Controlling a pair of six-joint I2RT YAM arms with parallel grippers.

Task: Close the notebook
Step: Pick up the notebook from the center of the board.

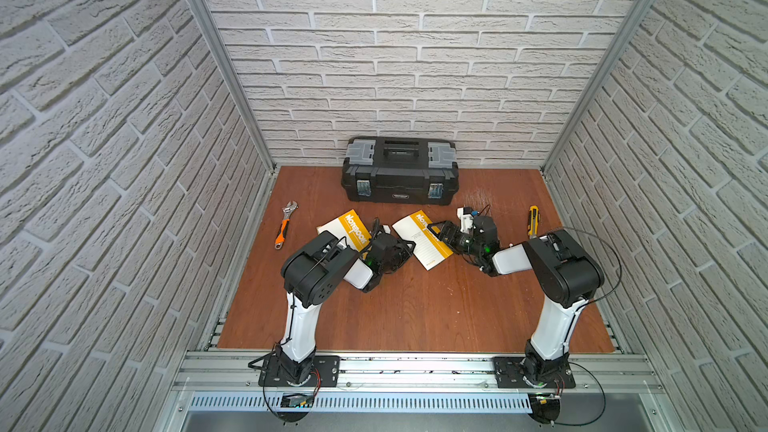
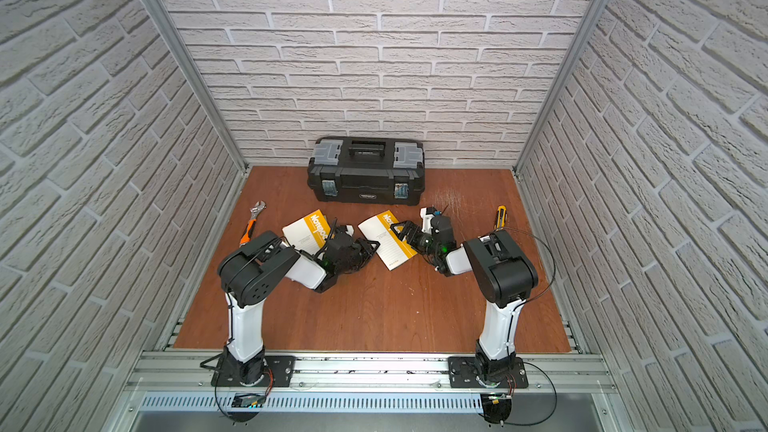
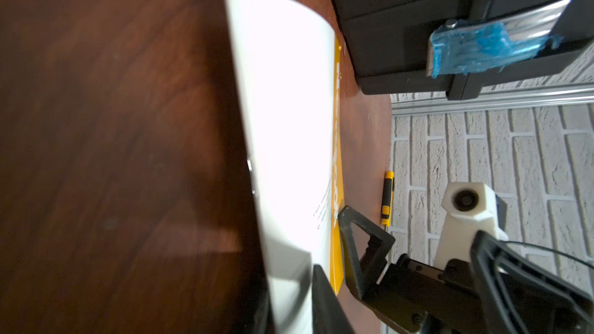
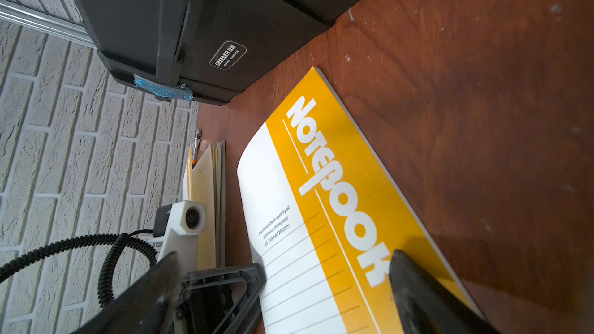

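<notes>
Showing the notebook (image 1: 413,230) on the surface (image 1: 415,309) just in front of the toolbox (image 1: 400,176), long axis slanting away from it: my left claw (image 3: 289,284) was closing around its raised white edge; my right claw (image 4: 284,253), jaws apart, straddled the yellow spine side.

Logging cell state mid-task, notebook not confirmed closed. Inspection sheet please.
Surface: red-brown wooden tabletop, scuffed.
Job's things: central white-and-yellow paper notebook, cover up, free edge curling; second white-and-yellow notebook, partly under an arm.
Clutter: black plastic toolbox, orange-handled adjustable wrench, yellow-and-black hand tool.
Grippers: left gripper fingers straddle the cover edge, grip unclear; right gripper open over the yellow band.
Cables: black corrugated cable loops by the left wrist.
Surroundings: white brick-pattern walls, aluminium frame.
</notes>
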